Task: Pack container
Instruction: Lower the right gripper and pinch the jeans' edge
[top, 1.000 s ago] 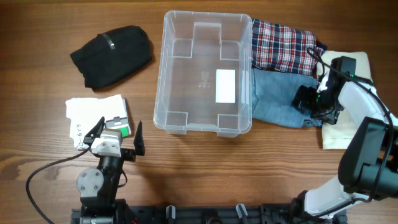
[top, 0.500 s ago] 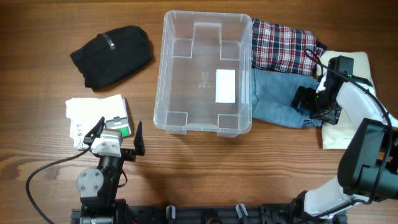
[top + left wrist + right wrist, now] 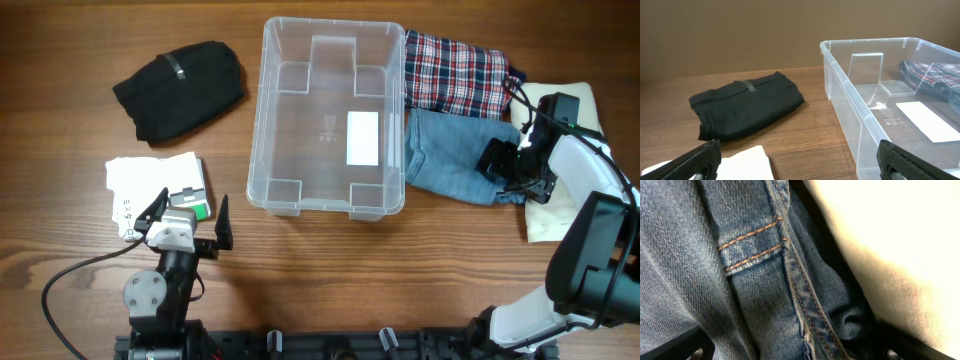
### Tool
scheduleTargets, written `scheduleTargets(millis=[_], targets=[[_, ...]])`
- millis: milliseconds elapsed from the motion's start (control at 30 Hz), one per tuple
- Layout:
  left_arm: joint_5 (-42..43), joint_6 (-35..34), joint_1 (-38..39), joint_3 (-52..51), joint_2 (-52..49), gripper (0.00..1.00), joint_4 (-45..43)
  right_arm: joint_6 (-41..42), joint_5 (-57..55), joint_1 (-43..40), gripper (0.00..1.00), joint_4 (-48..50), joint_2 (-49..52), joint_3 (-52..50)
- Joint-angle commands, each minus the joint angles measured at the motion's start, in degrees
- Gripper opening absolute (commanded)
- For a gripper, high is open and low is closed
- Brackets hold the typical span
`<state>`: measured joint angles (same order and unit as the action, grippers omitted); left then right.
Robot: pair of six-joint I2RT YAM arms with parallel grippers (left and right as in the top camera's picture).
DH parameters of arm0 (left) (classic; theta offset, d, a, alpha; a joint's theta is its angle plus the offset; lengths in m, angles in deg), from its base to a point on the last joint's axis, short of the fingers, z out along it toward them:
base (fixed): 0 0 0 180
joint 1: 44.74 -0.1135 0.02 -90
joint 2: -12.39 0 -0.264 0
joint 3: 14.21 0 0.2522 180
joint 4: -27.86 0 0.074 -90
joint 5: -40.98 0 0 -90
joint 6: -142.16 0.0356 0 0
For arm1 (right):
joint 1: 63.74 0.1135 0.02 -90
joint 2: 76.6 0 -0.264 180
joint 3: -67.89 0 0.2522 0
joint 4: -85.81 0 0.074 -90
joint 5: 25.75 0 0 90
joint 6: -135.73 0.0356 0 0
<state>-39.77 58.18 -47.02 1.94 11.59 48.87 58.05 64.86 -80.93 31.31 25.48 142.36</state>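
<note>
The clear plastic container (image 3: 258, 120) stands empty at the table's middle with a white label on its base; it also shows in the left wrist view (image 3: 840, 75). Folded blue jeans (image 3: 445, 155) lie just right of it, a plaid shirt (image 3: 455, 72) behind them. My right gripper (image 3: 505, 168) is open and pressed down over the jeans' right edge. Denim (image 3: 740, 270) fills the space between its fingers (image 3: 795, 352). My left gripper (image 3: 192, 212) is open and empty near the front left (image 3: 800, 165).
A folded black garment (image 3: 180, 88) lies at the back left, also in the left wrist view (image 3: 745, 102). A folded white shirt with a grey and green print (image 3: 150, 180) lies by my left gripper. A cream cloth (image 3: 570, 100) lies under my right arm at the right edge.
My right gripper has shifted slightly right over the jeans' edge, and the jeans' right side has bunched a little. The left arm has not moved.
</note>
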Motion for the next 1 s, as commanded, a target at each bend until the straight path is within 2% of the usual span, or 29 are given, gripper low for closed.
scheduleTargets(millis=[0, 333, 500, 633, 967], targets=[[-0.3, 1.1, 0.3, -0.5, 0.3, 1.0, -0.2, -4.8, -3.4, -2.6, 1.0, 1.6, 2.7, -2.2], [-0.3, 1.1, 0.3, -0.5, 0.3, 1.0, -0.2, -1.8, 6.7, -2.3, 1.0, -1.8, 2.7, -5.3], [-0.3, 1.1, 0.3, -0.5, 0.3, 1.0, -0.2, -1.7, 7.4, 1.7, 1.0, -3.6, 2.7, -5.3], [-0.3, 1.1, 0.3, -0.5, 0.3, 1.0, -0.2, -1.8, 0.0, 7.0, 1.0, -3.5, 2.7, -5.2], [-0.3, 1.1, 0.3, -0.5, 0.3, 1.0, -0.2, -0.6, -4.4, 7.1, 1.0, -4.3, 1.0, -2.8]])
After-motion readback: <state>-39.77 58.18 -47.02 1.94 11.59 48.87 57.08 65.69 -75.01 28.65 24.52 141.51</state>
